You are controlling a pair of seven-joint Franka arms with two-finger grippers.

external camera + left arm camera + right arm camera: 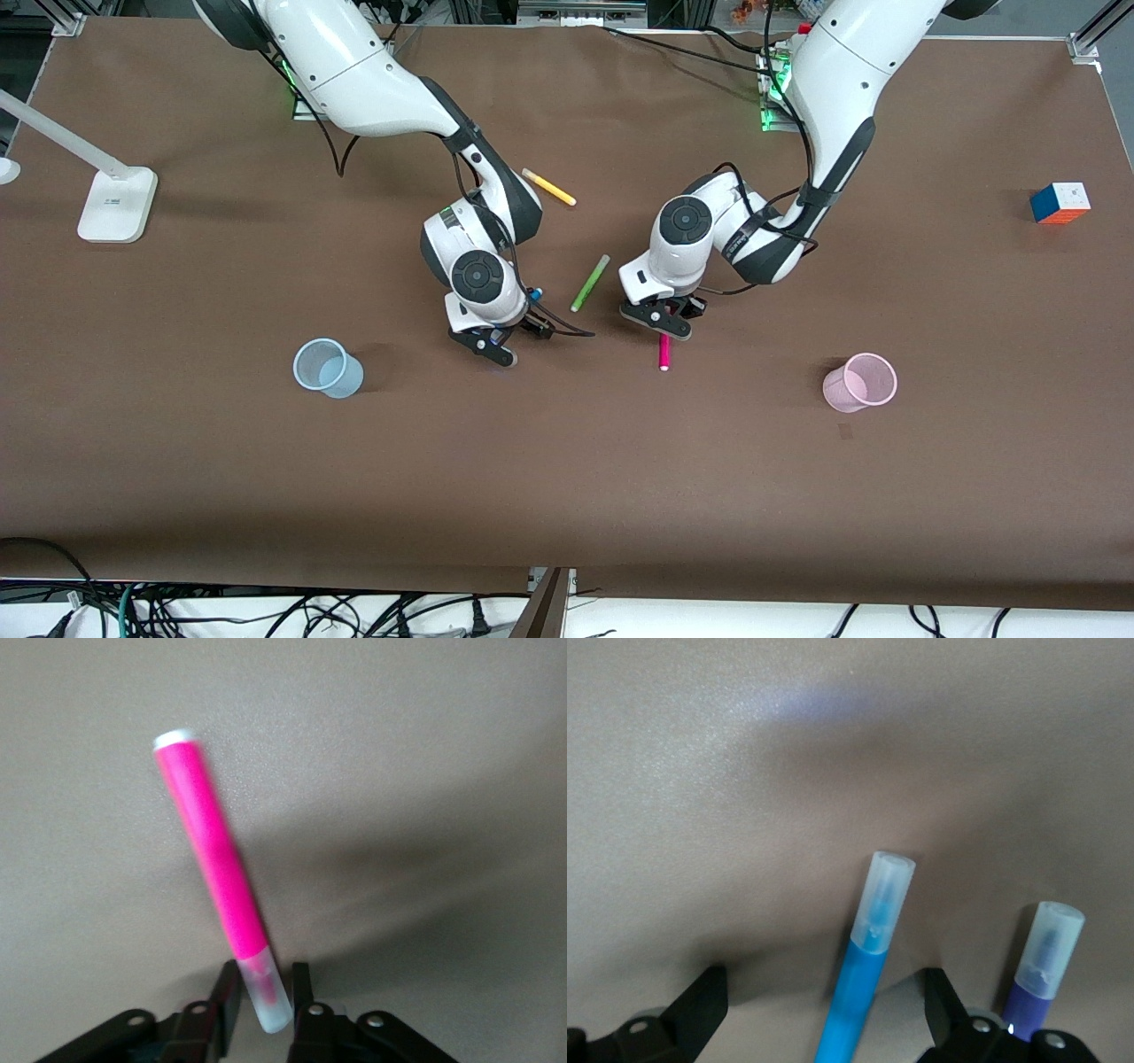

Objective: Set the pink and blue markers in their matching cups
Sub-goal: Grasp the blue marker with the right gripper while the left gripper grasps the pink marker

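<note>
The pink marker (664,354) lies near the table's middle, its pale cap end between my left gripper's (660,321) jaws. In the left wrist view the left gripper (264,981) is closing on that cap of the pink marker (213,850). My right gripper (493,343) is low over the table beside it, toward the right arm's end. In the right wrist view the right gripper (824,985) is wide open astride the blue marker (864,983). The pale blue cup (328,368) stands toward the right arm's end and the pale pink cup (859,383) toward the left arm's end.
A purple pen (1041,979) lies just outside one right finger. A lime-green pen (590,282) lies between the two grippers and a yellow pen (549,187) nearer the bases. A colour cube (1060,203) and a white lamp base (115,204) sit at the table's ends.
</note>
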